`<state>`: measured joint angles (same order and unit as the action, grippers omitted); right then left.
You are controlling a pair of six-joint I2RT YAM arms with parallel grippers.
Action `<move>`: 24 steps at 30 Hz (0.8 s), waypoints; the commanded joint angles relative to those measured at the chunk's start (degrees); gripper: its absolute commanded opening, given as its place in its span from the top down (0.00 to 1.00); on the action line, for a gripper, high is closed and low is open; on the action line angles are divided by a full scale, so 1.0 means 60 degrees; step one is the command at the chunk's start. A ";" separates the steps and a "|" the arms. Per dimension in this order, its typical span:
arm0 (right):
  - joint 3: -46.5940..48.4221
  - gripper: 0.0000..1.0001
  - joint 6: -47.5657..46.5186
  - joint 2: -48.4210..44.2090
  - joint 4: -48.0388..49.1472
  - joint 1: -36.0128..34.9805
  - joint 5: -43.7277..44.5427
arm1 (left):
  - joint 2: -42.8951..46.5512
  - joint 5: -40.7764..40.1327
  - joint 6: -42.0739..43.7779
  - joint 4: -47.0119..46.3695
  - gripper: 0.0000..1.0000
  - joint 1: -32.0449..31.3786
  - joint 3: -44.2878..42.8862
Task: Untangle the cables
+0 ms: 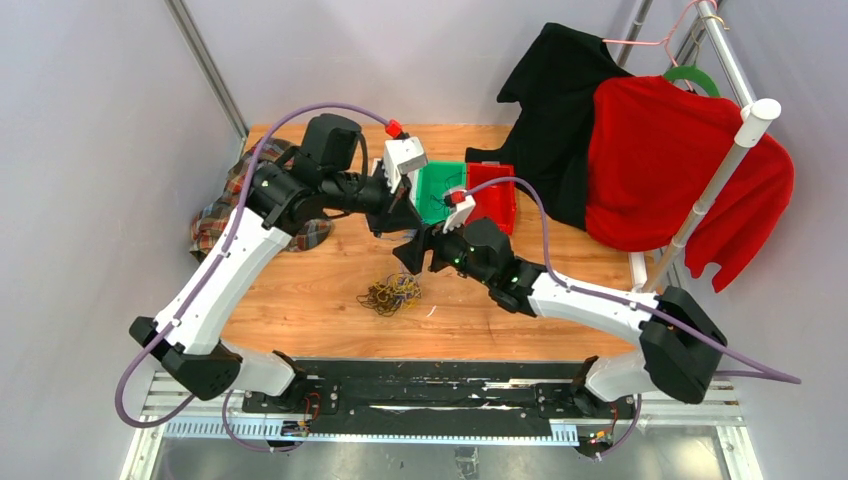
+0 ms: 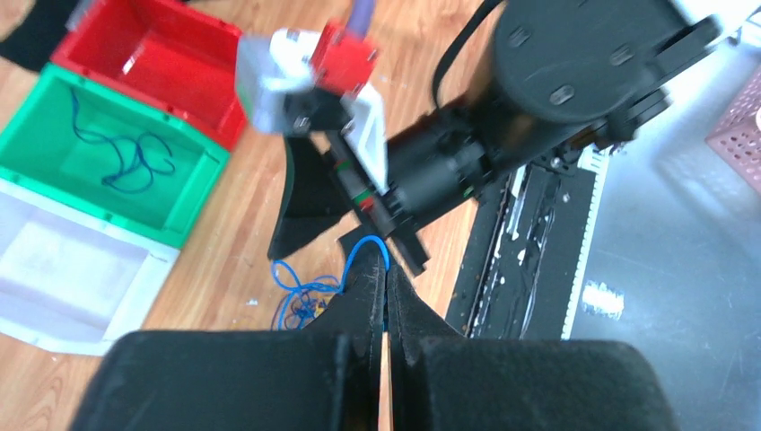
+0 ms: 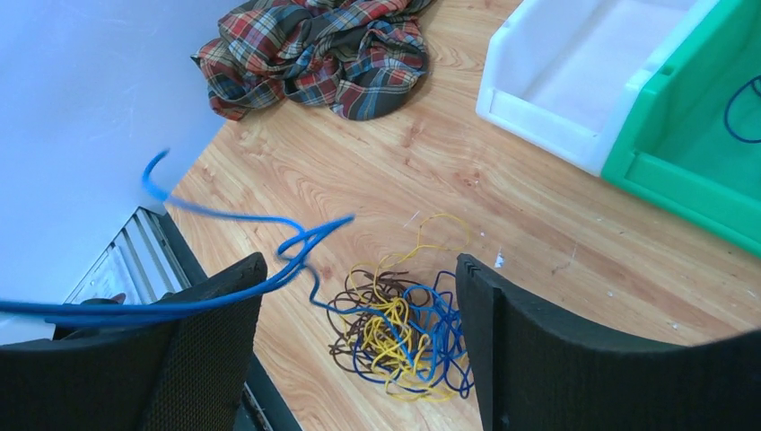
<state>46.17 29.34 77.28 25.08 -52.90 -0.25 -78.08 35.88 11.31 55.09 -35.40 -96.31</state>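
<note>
The left tool (image 2: 386,272) is clamped together on a blue wire (image 2: 366,247), which runs down to the tangle of cables (image 1: 390,293) lying mid-counter (image 1: 320,300), toward the near edge. The right tool (image 3: 359,269) hangs above the tangle, jaws apart, and the blue wire passes across one finger (image 3: 215,314). Farther back, a green bin (image 2: 108,211) holds a loose blue strand (image 2: 126,162), between a white bin (image 2: 54,269) and a red bin (image 2: 153,54).

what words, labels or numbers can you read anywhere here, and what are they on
None can be read. The red bin, green bin and white bin show no print. White marks on the black base rail are too blurred to tell if they are writing.
</note>
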 commanded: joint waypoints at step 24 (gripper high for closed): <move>-0.0713 0.33 0.1132 0.2224 0.1047 -0.0924 0.0205 | -0.0084 -0.2363 -0.0444 -0.0238 1.00 -0.0081 -0.6056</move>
<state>44.93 34.57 93.45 31.90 -57.63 -0.95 -78.52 23.66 8.75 54.83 -35.51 -136.59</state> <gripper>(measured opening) 0.686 0.012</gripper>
